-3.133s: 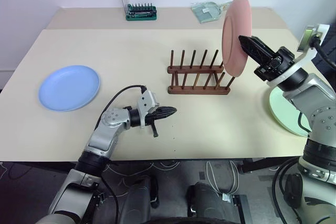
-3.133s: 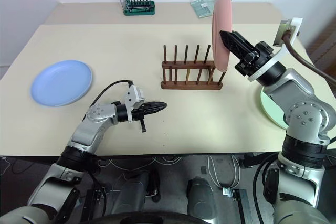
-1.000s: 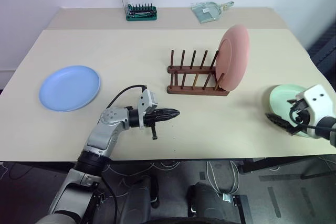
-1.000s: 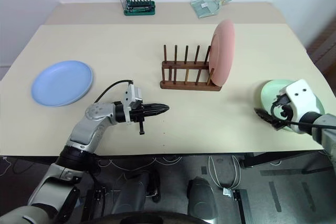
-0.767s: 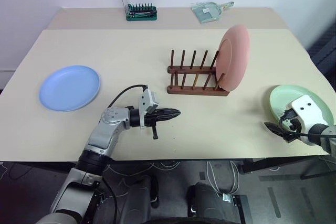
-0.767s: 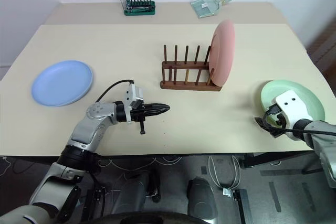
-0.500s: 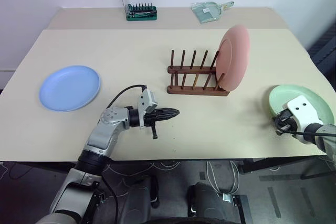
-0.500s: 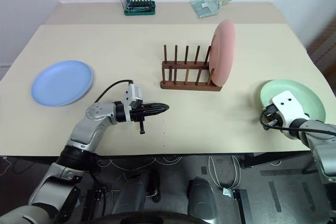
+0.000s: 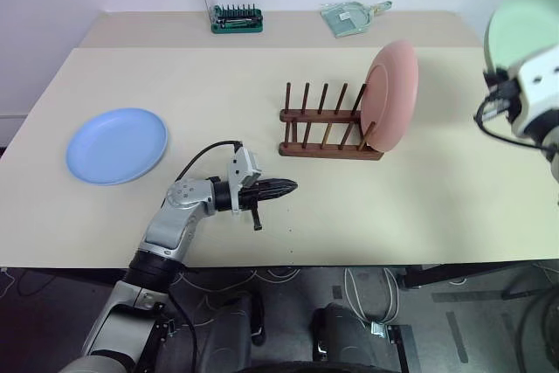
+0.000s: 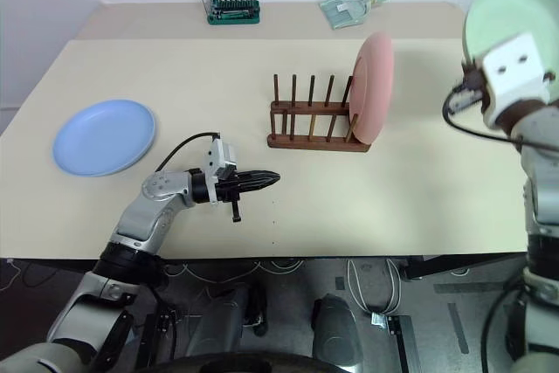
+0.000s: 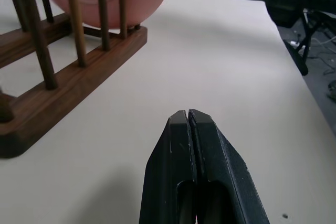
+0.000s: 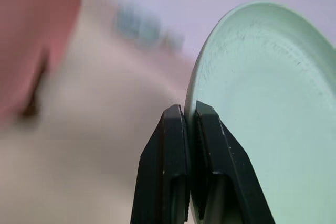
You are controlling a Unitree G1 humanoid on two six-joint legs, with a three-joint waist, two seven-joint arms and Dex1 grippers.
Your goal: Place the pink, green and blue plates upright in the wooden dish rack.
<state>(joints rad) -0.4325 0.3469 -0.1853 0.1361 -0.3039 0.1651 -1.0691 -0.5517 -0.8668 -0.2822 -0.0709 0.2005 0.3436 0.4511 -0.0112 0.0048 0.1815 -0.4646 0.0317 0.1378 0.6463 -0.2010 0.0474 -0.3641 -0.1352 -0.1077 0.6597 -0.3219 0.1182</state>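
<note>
Right pincer (image 12: 186,116) pinching the green plate (image 12: 262,103) by its rim, high beside the rack (image 9: 330,133) where the pink plate (image 9: 390,95) already stands, blue plate (image 9: 116,145) flat on the table, left pincer (image 11: 188,116) pressed together — that thin edge grip could slip, or the green could knock the pink.
</note>
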